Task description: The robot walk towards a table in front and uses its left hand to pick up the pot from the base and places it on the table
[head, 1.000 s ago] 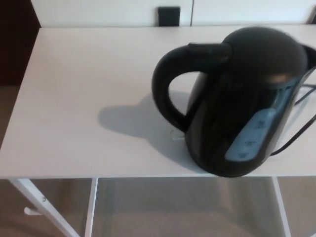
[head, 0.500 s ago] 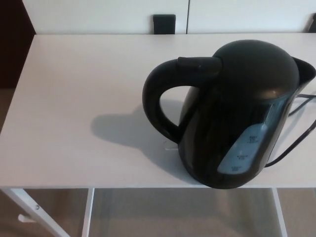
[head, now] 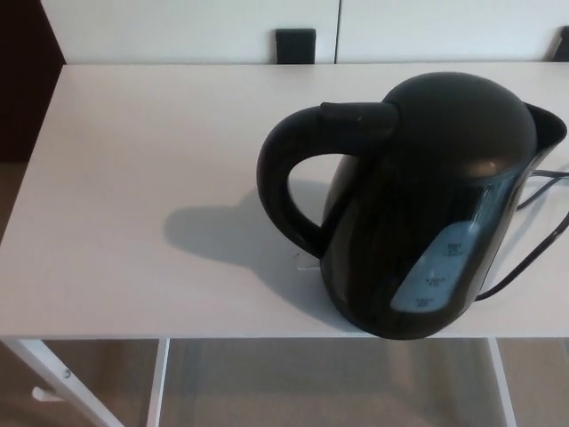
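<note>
One pot (head: 427,205), a black electric kettle, stands upright on the one white table (head: 133,160), on its right half close to the near edge. Its long axis runs up and down, domed lid on top. Its single loop handle (head: 276,187) points left and its spout (head: 549,124) points right and slightly far. One pale water-level window (head: 440,271) faces near-right. One black cable (head: 533,253) curves away from the pot's right side across the table. The pot's shadow (head: 222,236) falls to the left on the tabletop. Two small dark squares sit beyond the table's far edge. Neither the left hand nor the right hand shows, so I cannot tell how their fingers stand.
</note>
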Tool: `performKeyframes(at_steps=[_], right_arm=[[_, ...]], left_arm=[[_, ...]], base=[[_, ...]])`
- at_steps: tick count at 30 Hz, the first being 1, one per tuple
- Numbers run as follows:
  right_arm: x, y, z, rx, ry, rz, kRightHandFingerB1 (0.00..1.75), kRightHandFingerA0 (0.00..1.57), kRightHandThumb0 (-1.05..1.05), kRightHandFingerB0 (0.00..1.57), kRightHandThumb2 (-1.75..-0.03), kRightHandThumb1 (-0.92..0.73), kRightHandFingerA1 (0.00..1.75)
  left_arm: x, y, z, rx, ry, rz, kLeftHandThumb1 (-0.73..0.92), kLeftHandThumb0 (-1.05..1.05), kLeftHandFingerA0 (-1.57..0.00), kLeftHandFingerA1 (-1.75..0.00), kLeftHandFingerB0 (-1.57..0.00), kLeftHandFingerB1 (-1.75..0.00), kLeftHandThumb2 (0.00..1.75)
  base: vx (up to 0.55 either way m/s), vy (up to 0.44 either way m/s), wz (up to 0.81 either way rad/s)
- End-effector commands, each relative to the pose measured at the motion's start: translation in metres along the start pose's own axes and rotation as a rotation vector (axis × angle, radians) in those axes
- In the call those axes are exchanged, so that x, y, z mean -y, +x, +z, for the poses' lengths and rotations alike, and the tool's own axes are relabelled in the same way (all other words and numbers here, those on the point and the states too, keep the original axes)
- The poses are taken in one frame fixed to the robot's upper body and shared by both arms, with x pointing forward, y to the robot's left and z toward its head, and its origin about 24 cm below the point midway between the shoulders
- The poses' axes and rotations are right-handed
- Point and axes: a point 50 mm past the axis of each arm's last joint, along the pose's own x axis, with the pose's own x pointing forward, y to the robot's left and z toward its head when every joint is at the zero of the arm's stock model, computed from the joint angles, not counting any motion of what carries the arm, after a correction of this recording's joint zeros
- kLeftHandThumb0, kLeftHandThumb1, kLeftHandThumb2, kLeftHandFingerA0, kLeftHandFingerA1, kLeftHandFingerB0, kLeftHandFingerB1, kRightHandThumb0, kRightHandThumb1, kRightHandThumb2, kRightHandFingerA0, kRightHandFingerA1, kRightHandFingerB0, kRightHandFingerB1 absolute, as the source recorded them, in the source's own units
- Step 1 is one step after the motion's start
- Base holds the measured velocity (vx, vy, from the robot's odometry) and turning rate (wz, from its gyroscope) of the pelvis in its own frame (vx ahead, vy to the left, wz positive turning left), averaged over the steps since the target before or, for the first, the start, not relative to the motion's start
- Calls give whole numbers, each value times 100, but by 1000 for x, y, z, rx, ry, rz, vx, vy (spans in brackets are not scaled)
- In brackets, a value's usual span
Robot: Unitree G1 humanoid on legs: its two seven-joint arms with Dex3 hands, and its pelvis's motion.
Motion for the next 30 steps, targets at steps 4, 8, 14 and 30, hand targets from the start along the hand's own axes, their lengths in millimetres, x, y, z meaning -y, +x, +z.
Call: performKeyframes(at_steps=[4,8,14,30], right_arm=[[11,3,5,4,17,-21,41,65,-33,54,-58,-64,46],[9,3,4,-2,34,-15,41,65,-33,53,-58,-63,46],[8,2,2,2,31,-17,41,69,-34,54,-58,-63,47],[4,4,4,-8,19,-11,52,61,-40,50,-78,-53,56]], left_arm=[[-75,-26,108,449,-35,476,49,-48,-19,-47,-19,-43,70],[-41,-48,168,783,-43,447,53,-20,-21,-39,-21,-30,59],[51,-83,226,1022,-93,9,50,-27,-21,-36,-22,-32,60],[208,-84,238,808,167,-840,28,-22,-1,-48,0,-47,82]], base=[[0,0,0],[0,0,0],[0,0,0],[0,0,0]])
